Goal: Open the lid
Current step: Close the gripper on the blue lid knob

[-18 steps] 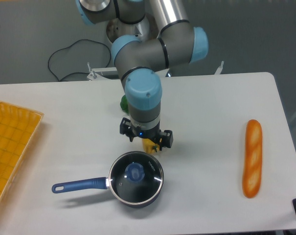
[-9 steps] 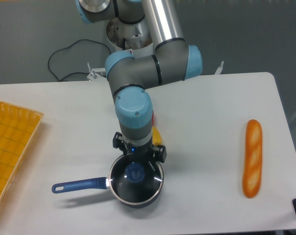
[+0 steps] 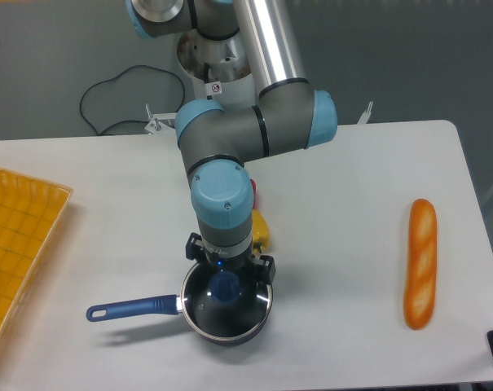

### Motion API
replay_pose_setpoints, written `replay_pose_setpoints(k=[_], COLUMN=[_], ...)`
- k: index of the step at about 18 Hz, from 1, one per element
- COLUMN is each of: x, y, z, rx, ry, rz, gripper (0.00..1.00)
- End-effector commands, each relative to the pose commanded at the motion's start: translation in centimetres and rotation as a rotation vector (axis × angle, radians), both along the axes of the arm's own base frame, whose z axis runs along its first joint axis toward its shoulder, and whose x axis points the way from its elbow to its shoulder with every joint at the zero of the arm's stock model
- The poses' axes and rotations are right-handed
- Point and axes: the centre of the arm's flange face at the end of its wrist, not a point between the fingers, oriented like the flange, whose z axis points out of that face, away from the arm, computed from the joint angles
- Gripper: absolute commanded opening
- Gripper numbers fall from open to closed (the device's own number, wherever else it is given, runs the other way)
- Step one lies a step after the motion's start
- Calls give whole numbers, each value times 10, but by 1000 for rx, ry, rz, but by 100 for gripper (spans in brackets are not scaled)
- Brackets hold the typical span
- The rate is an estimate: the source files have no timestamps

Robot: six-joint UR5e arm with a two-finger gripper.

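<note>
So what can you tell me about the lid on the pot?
The lid is a round, see-through disc, glass by the look of it, with a thin silver rim and a blue knob in the middle. It sits flat and closed on the dark pot. The gripper hangs right over its back half, hiding that part; whether it touches the knob is unclear.

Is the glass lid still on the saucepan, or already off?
On. The lid lies flat on the saucepan rim, its blue knob centred.

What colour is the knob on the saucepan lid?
Blue; the knob shows plainly in the fixed camera view.
</note>
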Motion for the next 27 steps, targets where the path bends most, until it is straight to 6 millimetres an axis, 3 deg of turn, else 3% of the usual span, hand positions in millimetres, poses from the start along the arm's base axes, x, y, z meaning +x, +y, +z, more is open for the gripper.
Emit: replay_pose_setpoints(k=[27], x=[3], y=[8], z=[-14], rx=[-4], ry=[-3], rz=[15], gripper=[100])
